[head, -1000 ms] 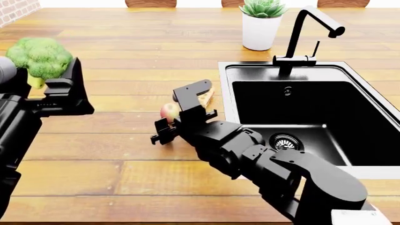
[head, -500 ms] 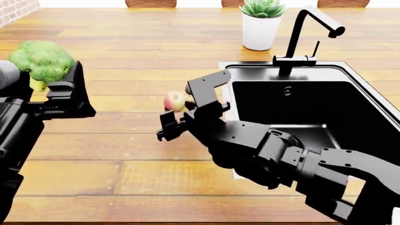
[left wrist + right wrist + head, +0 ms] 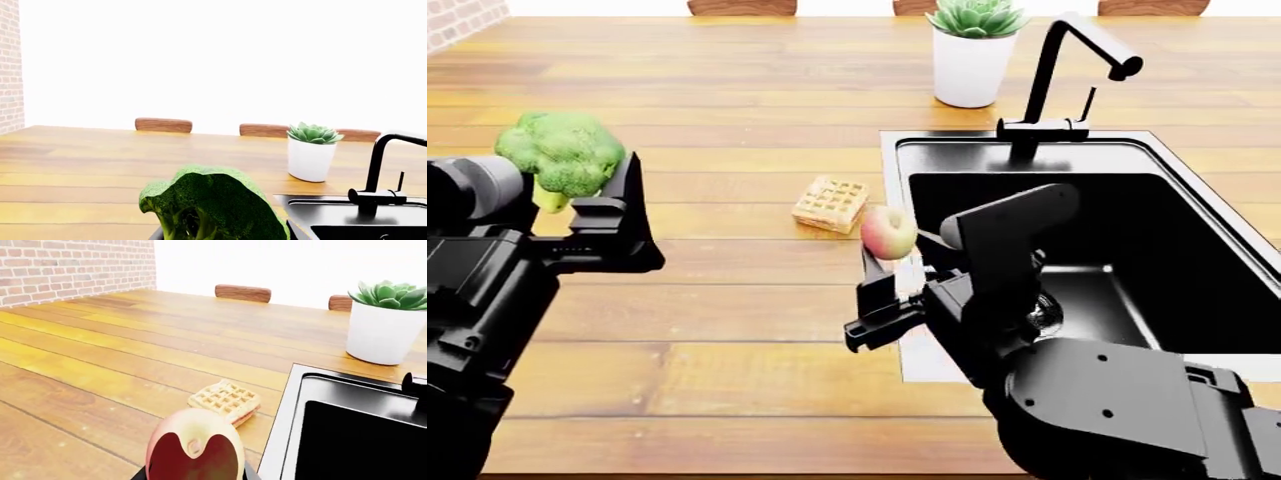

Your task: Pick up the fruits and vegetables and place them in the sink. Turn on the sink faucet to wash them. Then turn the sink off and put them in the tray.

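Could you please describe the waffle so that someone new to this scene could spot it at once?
Find the black sink set in the wooden counter. Just off its left rim lies the waffle, flat on the wood. It is the only square, golden, gridded item, unlike the round apple nearby.

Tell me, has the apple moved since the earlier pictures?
Yes. The apple, held in the right gripper, moved rightward past the waffle, toward the sink.

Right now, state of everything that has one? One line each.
left gripper: shut on broccoli, raised off the counter
broccoli: held, florets up
right gripper: shut on apple, beside the sink's rim
apple: held, lifted, not yet in the basin
sink: empty, dry
faucet: no water running
waffle: flat on the counter, untouched
plant pot: upright
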Robot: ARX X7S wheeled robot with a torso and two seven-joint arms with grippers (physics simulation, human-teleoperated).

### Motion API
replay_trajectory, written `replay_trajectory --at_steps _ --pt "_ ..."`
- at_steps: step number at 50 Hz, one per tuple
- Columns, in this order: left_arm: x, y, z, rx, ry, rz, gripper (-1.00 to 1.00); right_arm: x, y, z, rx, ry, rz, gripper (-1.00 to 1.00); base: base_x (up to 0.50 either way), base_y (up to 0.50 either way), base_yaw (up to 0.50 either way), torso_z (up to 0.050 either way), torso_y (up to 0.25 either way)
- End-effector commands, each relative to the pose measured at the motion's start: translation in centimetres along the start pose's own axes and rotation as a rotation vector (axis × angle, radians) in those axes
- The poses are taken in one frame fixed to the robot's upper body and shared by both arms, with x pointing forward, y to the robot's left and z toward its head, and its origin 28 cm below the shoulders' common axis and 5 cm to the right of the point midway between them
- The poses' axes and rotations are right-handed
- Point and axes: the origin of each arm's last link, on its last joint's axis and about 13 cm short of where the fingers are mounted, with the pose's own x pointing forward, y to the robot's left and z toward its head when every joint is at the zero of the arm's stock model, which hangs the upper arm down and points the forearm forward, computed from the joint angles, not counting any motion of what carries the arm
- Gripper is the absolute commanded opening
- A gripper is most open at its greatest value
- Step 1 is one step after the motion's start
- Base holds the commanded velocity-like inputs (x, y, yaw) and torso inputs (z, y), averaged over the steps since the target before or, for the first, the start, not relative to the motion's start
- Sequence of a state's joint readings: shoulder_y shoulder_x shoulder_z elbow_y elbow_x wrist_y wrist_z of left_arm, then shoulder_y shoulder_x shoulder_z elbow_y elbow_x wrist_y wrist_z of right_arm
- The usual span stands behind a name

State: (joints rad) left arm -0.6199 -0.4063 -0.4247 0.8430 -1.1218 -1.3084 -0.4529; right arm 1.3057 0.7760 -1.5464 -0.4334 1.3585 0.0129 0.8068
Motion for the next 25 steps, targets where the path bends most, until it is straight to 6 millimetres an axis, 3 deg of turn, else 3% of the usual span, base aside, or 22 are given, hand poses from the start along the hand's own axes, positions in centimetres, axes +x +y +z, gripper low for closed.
replay_trajectory --at_steps 1,25 --pt "0.0 -0.6 -0.5 -0.002 0.012 -0.032 -1.0 -2.7 -1.1 0.7 0.008 -0.048 -0.082 -1.0 0.0 -0.5 0.0 0.0 0.0" --pt "0.3 -1.3 -0.7 0.004 0.033 -0.064 -1.0 -4.2 -2.2 1.2 0.021 -0.062 -0.148 -1.0 0.0 -0.5 0.0 0.0 0.0"
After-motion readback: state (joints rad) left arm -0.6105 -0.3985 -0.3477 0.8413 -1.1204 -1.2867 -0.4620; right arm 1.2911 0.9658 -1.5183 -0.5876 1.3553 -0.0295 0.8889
